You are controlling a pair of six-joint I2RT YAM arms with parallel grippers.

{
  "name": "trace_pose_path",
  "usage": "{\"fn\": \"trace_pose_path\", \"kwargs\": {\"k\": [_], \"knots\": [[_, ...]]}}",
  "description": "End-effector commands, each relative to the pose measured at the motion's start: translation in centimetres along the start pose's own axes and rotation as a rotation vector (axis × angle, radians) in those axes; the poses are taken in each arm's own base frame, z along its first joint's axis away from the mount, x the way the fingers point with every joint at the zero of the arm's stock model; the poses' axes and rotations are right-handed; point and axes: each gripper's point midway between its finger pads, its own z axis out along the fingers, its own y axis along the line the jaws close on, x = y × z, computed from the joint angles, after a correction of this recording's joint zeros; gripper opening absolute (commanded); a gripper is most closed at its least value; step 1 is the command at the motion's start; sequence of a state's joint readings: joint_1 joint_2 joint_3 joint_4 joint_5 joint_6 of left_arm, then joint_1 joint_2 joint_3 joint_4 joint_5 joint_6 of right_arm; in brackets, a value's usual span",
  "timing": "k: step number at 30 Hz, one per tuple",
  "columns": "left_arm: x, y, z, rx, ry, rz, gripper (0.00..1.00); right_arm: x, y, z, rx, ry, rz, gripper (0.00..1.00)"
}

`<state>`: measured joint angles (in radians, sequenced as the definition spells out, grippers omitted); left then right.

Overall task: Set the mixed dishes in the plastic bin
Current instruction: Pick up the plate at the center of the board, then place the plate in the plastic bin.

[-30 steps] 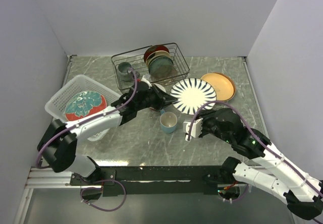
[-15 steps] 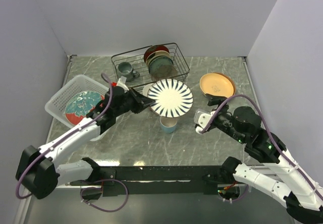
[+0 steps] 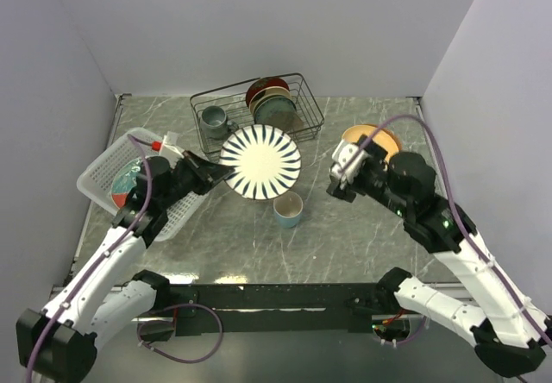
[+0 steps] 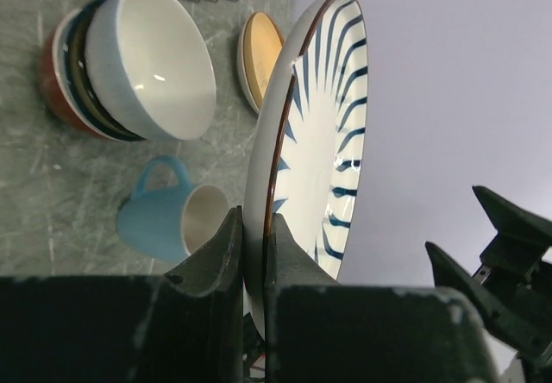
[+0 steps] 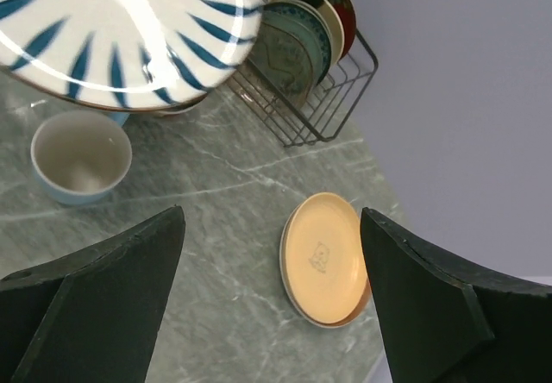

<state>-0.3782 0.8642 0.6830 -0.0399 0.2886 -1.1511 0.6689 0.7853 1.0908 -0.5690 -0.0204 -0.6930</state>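
Left gripper (image 3: 222, 170): pinched narrow on the near rim of the white plate with dark radial stripes (image 3: 260, 161), fingers (image 4: 226, 254) on either side of its edge in the left wrist view. Held off the marble table (image 3: 345, 245), tilted, striped face toward the top camera, over the middle of the table between the plastic bin (image 3: 102, 166) at left and the right arm; not in the bin. Lying in the bin: teal-floral red-rimmed plate (image 3: 126, 185), partly hidden behind the left arm. Just in front of the held plate in the top view: light blue mug (image 3: 288, 209), upright on the table. Beyond the plate, from the left wrist: stack of bowls (image 4: 155, 64), pale one on top, near the mug. Right gripper (image 3: 338, 180): spread wide, holding nothing, raised above the table beside the tan plate (image 3: 381, 139), itself flat toward the far right. At the far edge: black wire rack (image 3: 203, 100) with grey mug (image 3: 213, 122) and upright plates (image 3: 271, 100).
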Motion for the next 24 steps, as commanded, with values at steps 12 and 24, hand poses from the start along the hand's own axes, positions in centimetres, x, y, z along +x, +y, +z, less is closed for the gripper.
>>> {"fn": "trace_pose_path", "kwargs": {"k": [12,24], "knots": [[-6.3,-2.2,-5.9,0.169,-0.160,0.185,0.01,0.8,-3.9,1.5,-0.092,-0.039,0.574,0.93],[-9.0,0.6,-7.8,0.014,-0.291,0.215,0.01,7.5,-3.3,1.8,-0.133,-0.174,0.865,0.96]]}}
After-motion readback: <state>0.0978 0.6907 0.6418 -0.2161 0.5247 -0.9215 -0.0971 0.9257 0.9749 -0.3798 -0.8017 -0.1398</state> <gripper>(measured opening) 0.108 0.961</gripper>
